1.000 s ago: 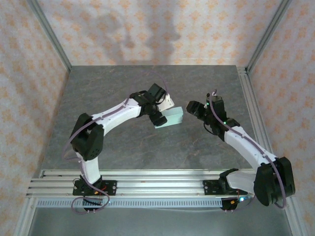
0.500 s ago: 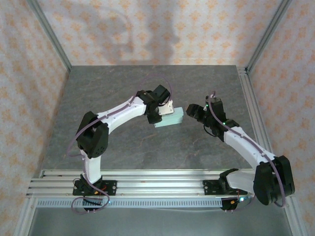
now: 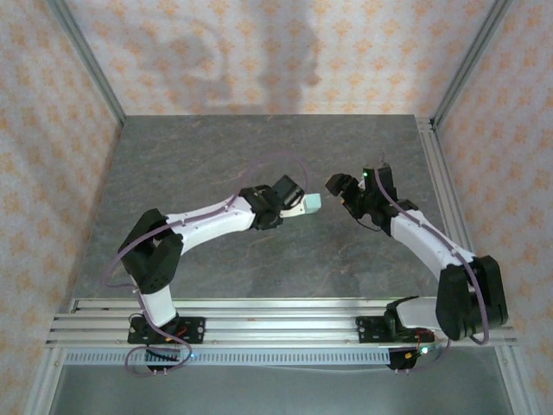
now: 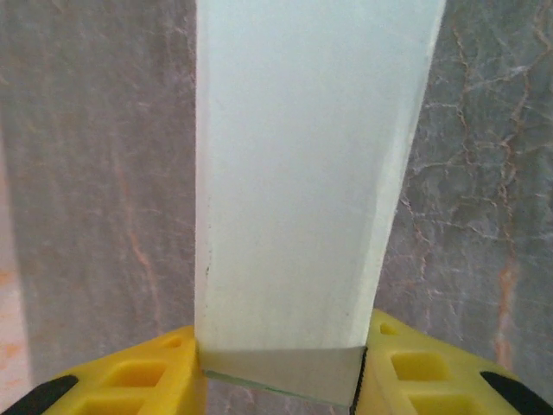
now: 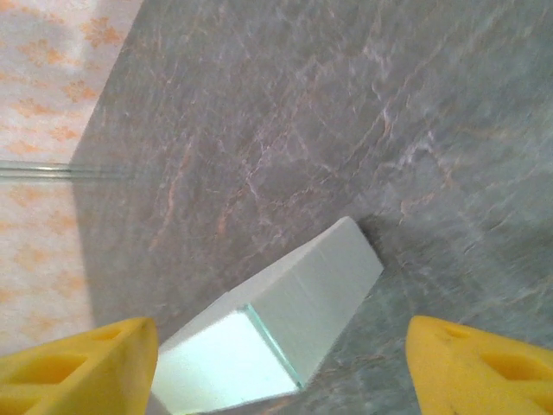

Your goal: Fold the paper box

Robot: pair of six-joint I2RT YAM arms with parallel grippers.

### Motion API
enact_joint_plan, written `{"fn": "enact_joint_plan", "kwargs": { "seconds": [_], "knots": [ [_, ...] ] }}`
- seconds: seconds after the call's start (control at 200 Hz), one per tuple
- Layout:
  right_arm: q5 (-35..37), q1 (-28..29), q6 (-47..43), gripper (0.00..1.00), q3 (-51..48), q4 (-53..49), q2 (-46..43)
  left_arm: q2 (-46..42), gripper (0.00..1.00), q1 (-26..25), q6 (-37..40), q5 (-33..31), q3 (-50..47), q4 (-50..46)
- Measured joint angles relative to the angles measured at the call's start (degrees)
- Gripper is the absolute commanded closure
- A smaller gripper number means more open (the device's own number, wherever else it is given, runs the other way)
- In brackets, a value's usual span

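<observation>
Top view: the pale mint-teal thin-card paper box [image 3: 313, 203] is at the middle of the grey stone-patterned table [image 3: 199, 156], between the left gripper [image 3: 297, 206] and the right gripper [image 3: 339, 190].
Left wrist: the claw is clamped on the box's near end.
Right wrist: the claw is spread and empty, with the box ahead of it.
Risk: the one-ended pinch may crease the card or let it slip.

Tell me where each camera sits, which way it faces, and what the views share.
Top external: above and behind the bases, looking down at the grey marbled table; both arms show, left gripper holding the pale mint card box, right gripper close by.
Left wrist: sits behind its yellow fingers, facing along them; they clamp the box's end.
Right wrist: sits behind its spread yellow fingers, facing down at the box.
Shared: all three see the box and table.
</observation>
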Motion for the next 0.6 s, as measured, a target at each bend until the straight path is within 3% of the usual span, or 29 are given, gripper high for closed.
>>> {"fn": "enact_joint_plan", "kwargs": {
  "seconds": [0.16,0.385,0.601],
  "knots": [
    [-8.11,-2.62,11.78,0.26,-0.94,4.74,5.05,-0.92,0.61,-2.99,2.12,-6.56,-5.88,10.36],
    [-17.73,-3.17,24.79,0.32,-2.67,16.65,12.68,-1.44,0.61,-3.96,3.45,-10.19,-7.04,15.58],
    [-21.99,-3.26,33.57,0.58,-5.09,27.1,16.72,-1.44,0.6,-4.74,4.17,-11.5,-7.21,16.72]
  ]
}}
